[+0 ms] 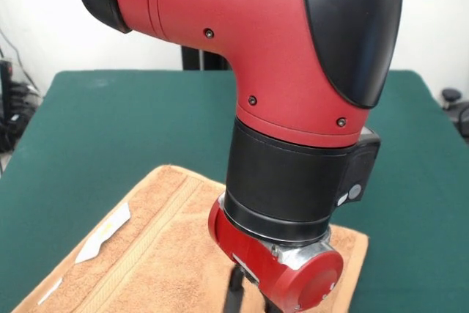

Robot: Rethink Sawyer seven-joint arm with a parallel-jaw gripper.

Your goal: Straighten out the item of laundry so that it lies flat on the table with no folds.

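The orange-tan terry towel lies on the dark green table at the near side of the front view. It runs off the bottom edge of the picture. A woven border band runs diagonally across it, and a white tag lies on its left part. The red and black arm comes down from above and covers the towel's middle and right part. My gripper sits under the red wrist, right over the towel at the bottom edge. It is mostly cut off, so its state does not show.
The black pedestal post stands at the table's far edge. Dark cables hang off the left side and a dark object sits past the right edge. Bare green top shows left, right and behind the towel.
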